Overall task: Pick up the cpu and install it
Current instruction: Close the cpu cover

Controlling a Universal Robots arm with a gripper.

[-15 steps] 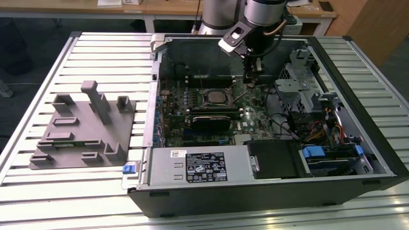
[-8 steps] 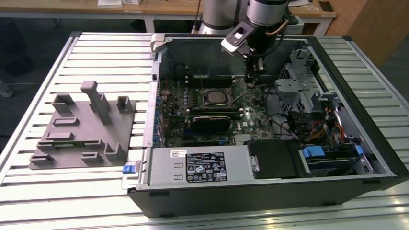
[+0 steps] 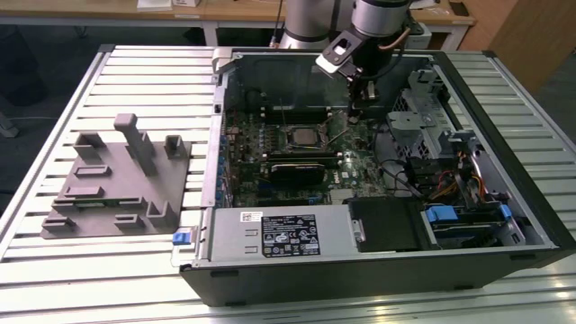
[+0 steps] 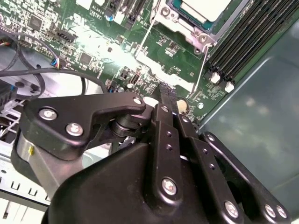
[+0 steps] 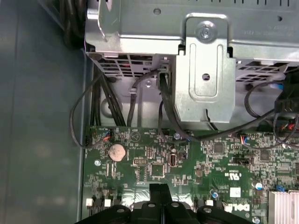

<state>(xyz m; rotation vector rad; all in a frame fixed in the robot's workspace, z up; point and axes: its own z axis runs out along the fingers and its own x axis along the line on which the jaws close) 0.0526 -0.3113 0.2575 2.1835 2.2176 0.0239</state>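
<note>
The cpu [image 4: 205, 7] lies inside the socket [image 4: 200, 36], and in the second wrist view its pale metal top shows within the socket's metal frame. The pincer [image 4: 166, 89] is drawn narrow, its two fingers pressed flat together with nothing between them; both wrist views agree on that. In the exterior view it hangs low over the motherboard [image 3: 261, 135] just beside the socket, on the exterior view's right of it, inside the open computer case [image 3: 360, 280].

My reading is that picking and placing are done, and the work stands at the securing end of the install. Any further move near the socket calls for care. Fingertips held together like this could only push, so they would have to meet a lever or the frame squarely. They would also have to avoid the small board parts and the coin cell [image 5: 116, 151] that lie near the socket.

Much is uncertain. The picture edge cuts off the cpu in the second wrist view, so its full seating in the socket cannot be checked. Thin wire rods run beside the socket; they may be its retention levers, but I cannot tell whether they are latched. The pincer's own black body hides the board directly beneath it. The grey fixture [image 3: 117, 182] rests on the slatted surface [image 3: 135, 74], well apart from the socket and outside the case. Whether its recesses hold anything I cannot tell.
</note>
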